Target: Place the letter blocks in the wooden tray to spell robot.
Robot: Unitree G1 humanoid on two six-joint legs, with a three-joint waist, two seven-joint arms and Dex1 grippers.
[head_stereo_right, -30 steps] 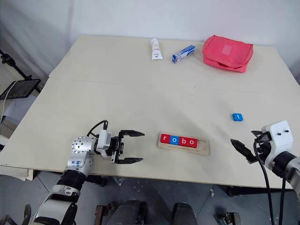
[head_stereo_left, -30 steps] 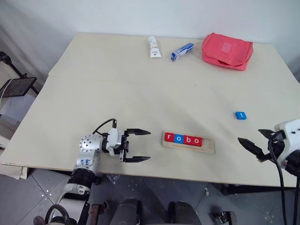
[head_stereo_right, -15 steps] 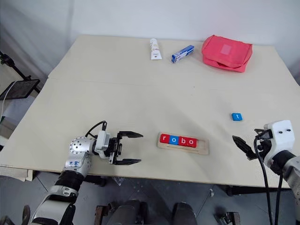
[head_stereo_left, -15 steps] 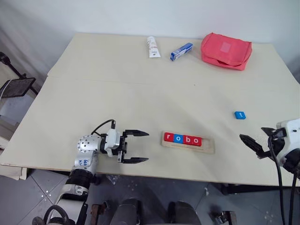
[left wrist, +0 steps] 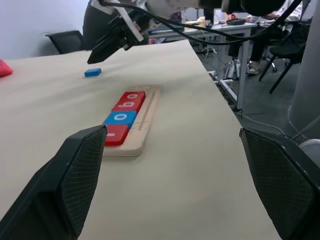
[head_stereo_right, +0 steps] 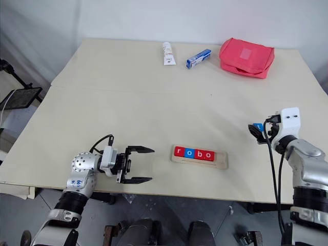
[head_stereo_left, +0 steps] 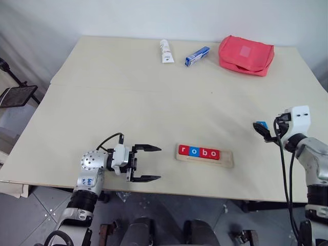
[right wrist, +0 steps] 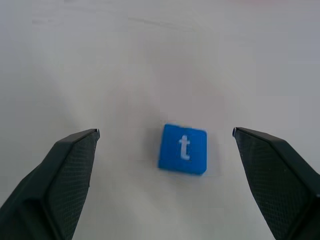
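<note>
A pale beige table [head_stereo_left: 154, 102] stands against a white wall; the left wrist view shows office chairs and desks beyond its edge. Five letter blocks are out. Four of them, red, blue, red, red [head_stereo_left: 199, 152], sit side by side in the wooden tray [head_stereo_left: 228, 160], reading "robo". The tray lies near the front edge, its long axis running left to right, with one bare slot at its right end. The fifth, a blue "t" block [right wrist: 183, 148], lies flat well to the right of the tray. The right gripper [head_stereo_right: 255, 131] hangs at that block, jaws spread wide to either side of it. The left gripper [head_stereo_left: 146, 163] points at the tray, jaws wide and empty. At the far edge lie one white tube [head_stereo_left: 166, 50], one blue-and-white box [head_stereo_left: 197, 56] and one red pouch [head_stereo_left: 246, 48].
</note>
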